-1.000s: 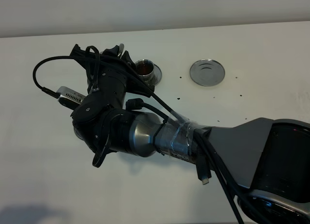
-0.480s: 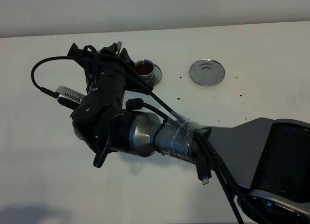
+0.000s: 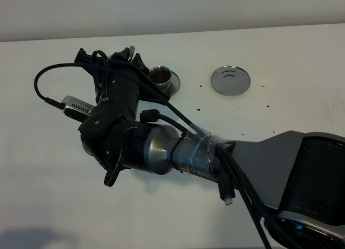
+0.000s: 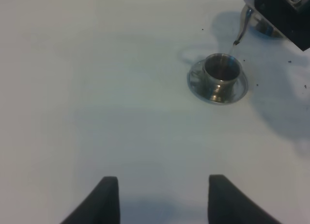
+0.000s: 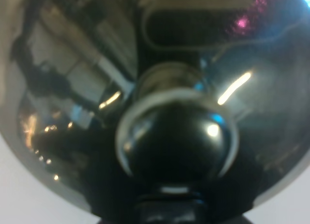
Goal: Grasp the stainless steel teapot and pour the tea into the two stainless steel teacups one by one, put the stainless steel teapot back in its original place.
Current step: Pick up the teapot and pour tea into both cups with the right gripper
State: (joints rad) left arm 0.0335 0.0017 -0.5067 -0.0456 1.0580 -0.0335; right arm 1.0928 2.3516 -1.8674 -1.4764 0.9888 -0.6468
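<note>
My right gripper [image 3: 111, 64] reaches across to the far left and is shut on the stainless steel teapot [image 4: 243, 24], which the arm hides in the high view. The left wrist view shows the pot tipped, its thin spout sending a fine stream into a teacup [image 4: 221, 71] on its saucer. Up close, the right wrist view shows only the teapot's domed lid and knob [image 5: 177, 139]. The other teacup [image 3: 161, 75] holds brown tea beside the arm. The round steel disc [image 3: 230, 80] lies bare to the right. My left gripper [image 4: 163, 179] hovers open and empty, well short of the cup.
The white tabletop [image 3: 280, 114] carries a few small dark specks near the disc. My right arm's bulky forearm and its cables [image 3: 215, 157] stretch across the middle of the table.
The right wrist has edged very slightly upward. Nothing else has visibly moved.
</note>
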